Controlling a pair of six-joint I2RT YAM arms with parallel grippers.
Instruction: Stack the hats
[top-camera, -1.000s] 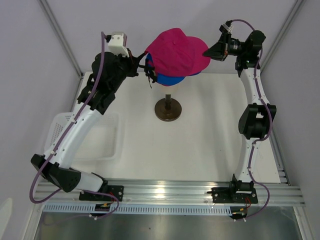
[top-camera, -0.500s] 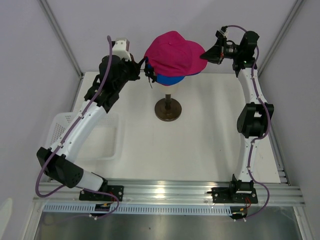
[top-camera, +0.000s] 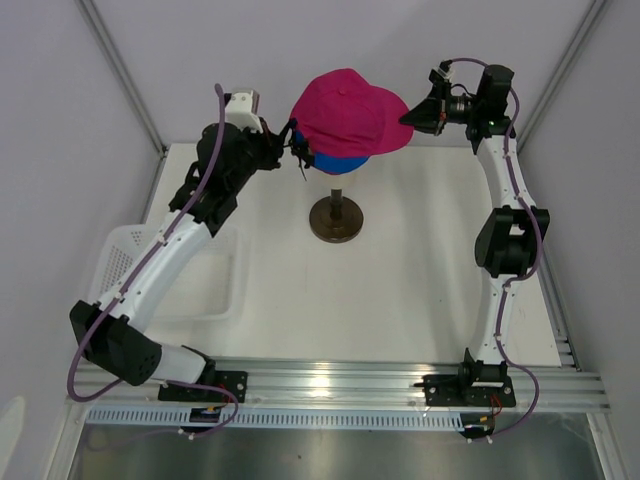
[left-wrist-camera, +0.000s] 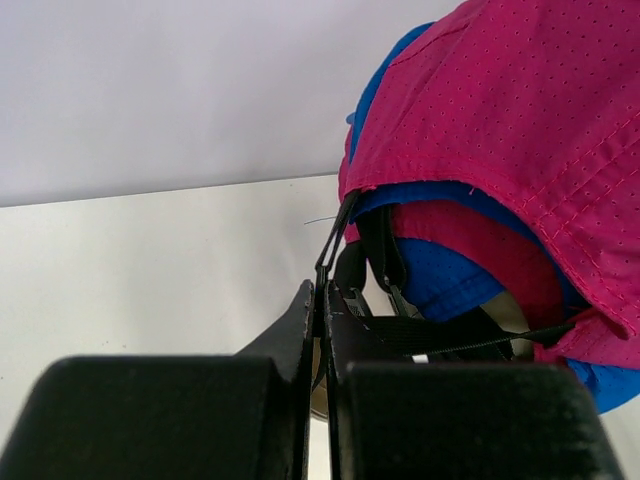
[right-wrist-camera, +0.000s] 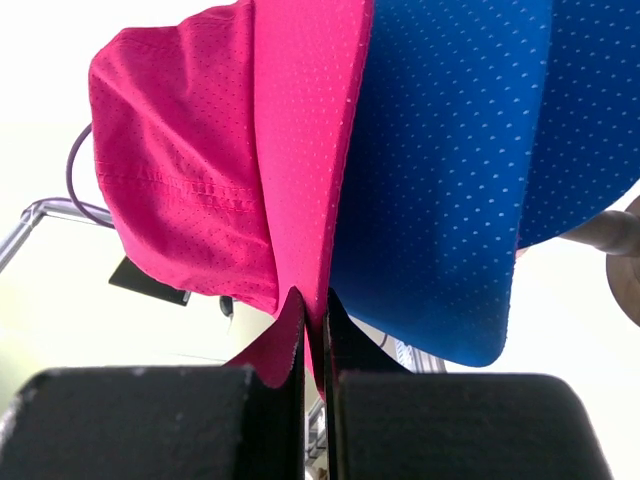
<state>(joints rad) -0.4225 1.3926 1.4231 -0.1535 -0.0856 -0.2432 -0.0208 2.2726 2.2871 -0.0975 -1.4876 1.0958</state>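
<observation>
White counter (top-camera: 400, 290) carries a dark stand (top-camera: 336, 219); above it the pink hat (top-camera: 350, 108) sits over the blue hat (top-camera: 341, 163). Left tool (left-wrist-camera: 320, 305) is pinched on the pink hat's rear strap, right tool (right-wrist-camera: 315, 310) clamped on its brim.

Pink hat (top-camera: 350, 100): no text, logo or number can be read.
Blue hat (right-wrist-camera: 450, 150): no text, logo or number can be read.
Bench (top-camera: 400, 290): no label or sign can be read.
</observation>
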